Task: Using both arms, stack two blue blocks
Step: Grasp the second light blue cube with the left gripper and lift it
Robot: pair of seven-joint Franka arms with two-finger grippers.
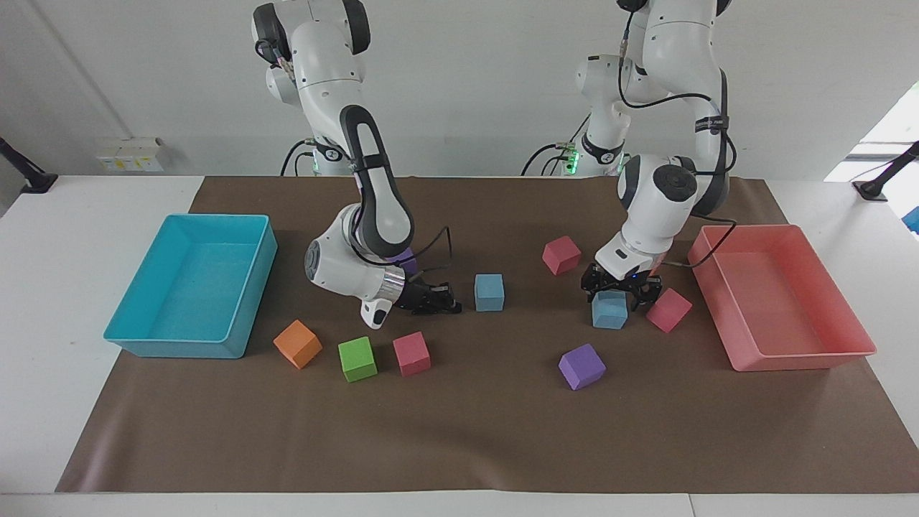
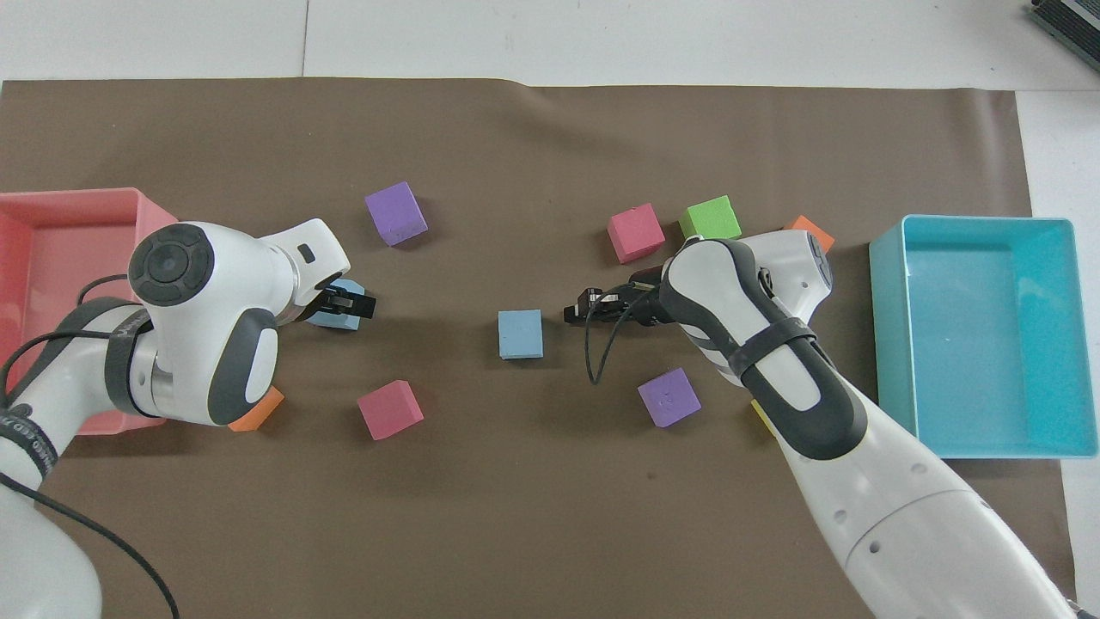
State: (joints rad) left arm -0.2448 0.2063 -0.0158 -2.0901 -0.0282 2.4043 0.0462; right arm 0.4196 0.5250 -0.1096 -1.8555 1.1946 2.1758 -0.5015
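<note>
One blue block [image 1: 489, 292] lies near the middle of the mat and also shows in the overhead view [image 2: 521, 334]. My right gripper [image 1: 439, 301] lies low over the mat beside it, pointing at it with a small gap; it shows in the overhead view too [image 2: 577, 309]. The second blue block [image 1: 609, 311] lies toward the left arm's end, partly covered in the overhead view [image 2: 337, 318]. My left gripper [image 1: 619, 290] is open and points down just over this block, its fingers straddling the block's top.
A turquoise tray [image 1: 190, 287] stands at the right arm's end and a pink tray [image 1: 782, 301] at the left arm's end. Pink cubes [image 1: 561, 255] [image 1: 668, 309] and a purple cube [image 1: 581, 366] lie around the left gripper. Orange [image 1: 297, 344], green [image 1: 357, 358] and pink [image 1: 411, 353] cubes lie by the right arm.
</note>
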